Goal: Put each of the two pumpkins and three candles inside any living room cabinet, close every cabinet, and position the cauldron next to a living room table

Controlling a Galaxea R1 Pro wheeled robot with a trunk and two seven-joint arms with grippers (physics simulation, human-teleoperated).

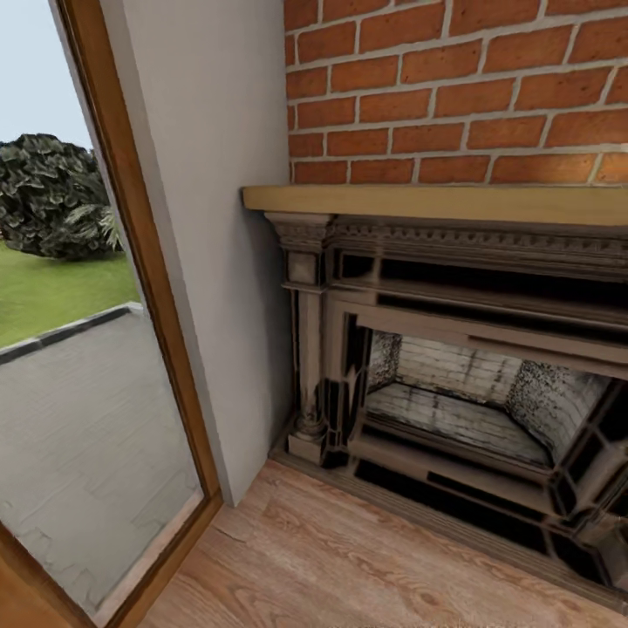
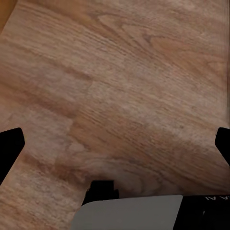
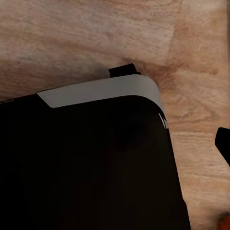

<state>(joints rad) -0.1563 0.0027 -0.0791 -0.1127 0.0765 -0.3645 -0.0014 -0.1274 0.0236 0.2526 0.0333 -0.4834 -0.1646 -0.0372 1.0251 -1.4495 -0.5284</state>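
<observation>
Black fingertips of our left gripper [image 2: 115, 143] stand spread wide at opposite edges of its wrist view, nothing between them, over bare wood floor [image 2: 124, 86]; of our right gripper we see one dark fingertip [image 3: 223, 143] above the robot's black, grey-edged base [image 3: 91, 158], so whether it grips anything we cannot tell. Outward, our head view faces a carved fireplace [image 1: 453, 375] under a pale mantel [image 1: 436, 202], red brick wall [image 1: 453, 87] above and a glazed door [image 1: 87, 349] to its left. An orange bit, likely a pumpkin, shows at the bottom right corner of the right wrist view, but no candle, cauldron or cabinet appears; we judge the robot in transit and progress unverifiable
</observation>
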